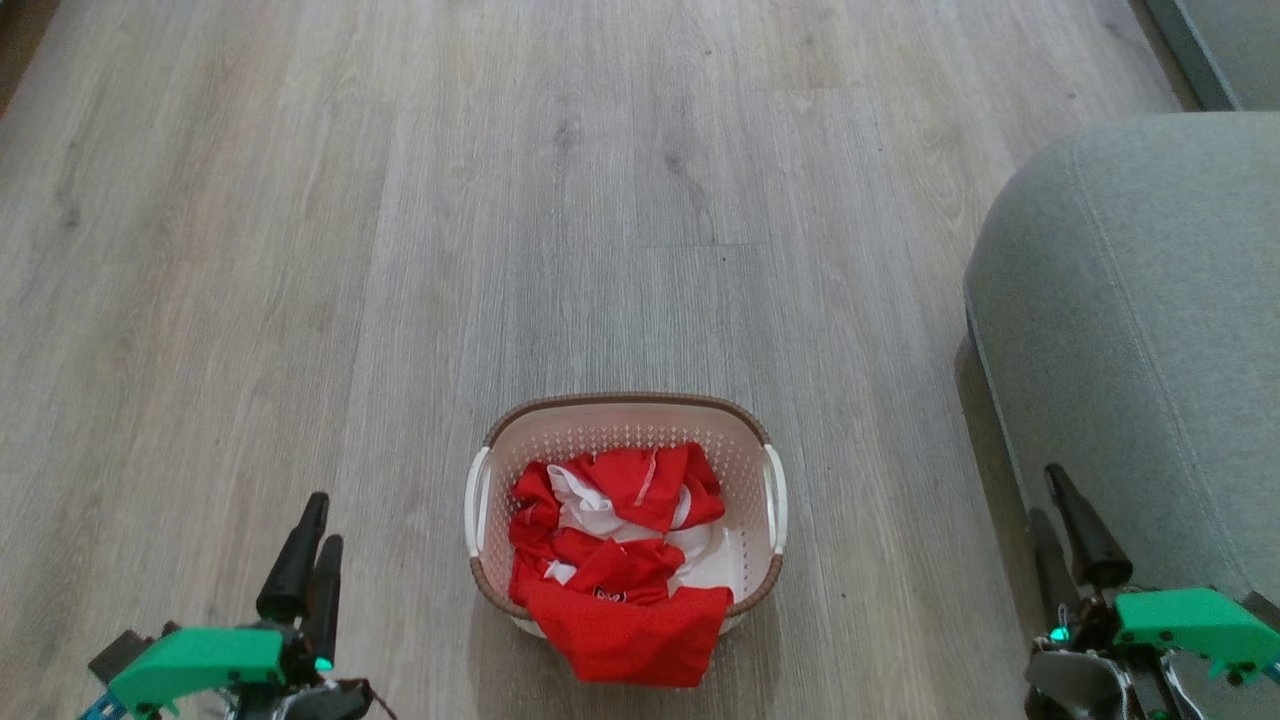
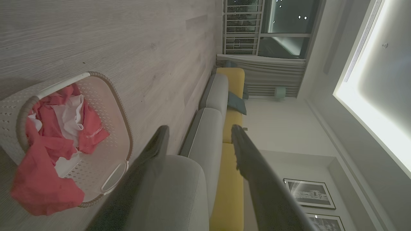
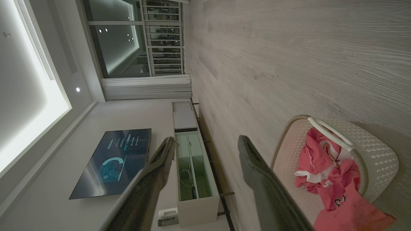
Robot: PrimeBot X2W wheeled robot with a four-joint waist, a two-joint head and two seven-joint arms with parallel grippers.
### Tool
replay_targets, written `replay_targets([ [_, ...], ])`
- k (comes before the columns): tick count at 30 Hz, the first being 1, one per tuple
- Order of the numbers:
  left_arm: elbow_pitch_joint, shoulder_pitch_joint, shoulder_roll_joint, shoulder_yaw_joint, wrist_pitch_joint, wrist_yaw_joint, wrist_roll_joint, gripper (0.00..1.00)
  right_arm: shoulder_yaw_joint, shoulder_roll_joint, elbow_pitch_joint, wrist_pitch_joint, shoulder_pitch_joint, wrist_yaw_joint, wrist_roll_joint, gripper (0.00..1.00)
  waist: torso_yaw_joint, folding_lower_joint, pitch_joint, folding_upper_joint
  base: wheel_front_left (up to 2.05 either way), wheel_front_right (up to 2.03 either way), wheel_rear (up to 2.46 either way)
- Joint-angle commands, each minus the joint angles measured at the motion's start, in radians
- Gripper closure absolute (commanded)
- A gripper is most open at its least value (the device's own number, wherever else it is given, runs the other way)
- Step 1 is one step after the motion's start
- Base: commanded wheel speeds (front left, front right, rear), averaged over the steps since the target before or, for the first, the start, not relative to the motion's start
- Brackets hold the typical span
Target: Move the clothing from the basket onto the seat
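**Laundry sits in its basket, sofa seat off to the right**

Red clothing (image 1: 620, 560) with white panels lies heaped in the oval basket (image 1: 742, 470), which stands on the pale wood-look floor (image 1: 500, 200) straight ahead of the robot. One red garment spills over the near rim and hangs down the outside wall, hiding that stretch of the brown rim. A small dark mark on a chest panel is too small to read. How many garments make up the pile cannot be told.

A strip of floor separates the basket from the grey-green seat (image 1: 1130, 330), whose rounded corner is cut off by the head view's right edge.

The left end effector (image 1: 325, 520) hangs low to the basket's left, the right end effector (image 1: 1045, 492) just beside the seat's front edge. Both are released: each wrist view shows its two dark fingers spread with nothing between them.

Beyond the right arm's fingers stand a wall television (image 3: 112, 160), a white cabinet (image 3: 194, 170) and a dark window (image 3: 118, 38). The left wrist view takes in yellow back cushions (image 2: 226, 192) behind the seat and framed pictures (image 2: 310, 193), partly cut off.
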Motion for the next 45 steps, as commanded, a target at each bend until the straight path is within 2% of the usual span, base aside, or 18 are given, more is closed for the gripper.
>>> replay_targets([
  [1, -0.034, -0.045, 0.003, -0.001, -0.003, -0.001, 0.001, 0.0, 0.002, -0.006, -0.035, -0.009, -0.04, 0.0, -0.002, 0.0, 0.0, 0.0, 0.0, 0.0, 0.0, 0.0, 0.0],
  [11, -0.024, -0.05, 0.005, -0.026, -0.033, -0.001, 0.028, 0.0, 0.03, -0.016, -0.029, -0.04, -0.048, 0.0, -0.054, 0.0, 0.002, 0.0, 0.001, 0.0, 0.0, 0.0, 0.0],
  [26, -0.034, -0.06, 0.006, -0.024, -0.08, 0.013, 0.267, 0.0, 0.06, -0.021, -0.068, -0.088, -0.059, 0.0, -0.398, 0.0, 0.005, 0.0, 0.003, 0.0, 0.0, 0.0, 0.0],
  [33, -0.061, -0.056, 0.007, -0.038, -0.101, 0.027, 0.411, 0.0, 0.092, -0.033, -0.069, -0.108, -0.065, 0.0, -0.505, 0.0, 0.005, 0.0, 0.004, 0.0, 0.0, 0.0, 0.0],
  [45, -0.072, -0.051, 0.009, -0.059, -0.133, 0.052, 0.593, 0.0, 0.136, -0.055, -0.061, -0.141, -0.08, 0.0, -0.666, 0.0, 0.005, 0.0, 0.003, 0.0, 0.0, 0.0, 0.0],
])
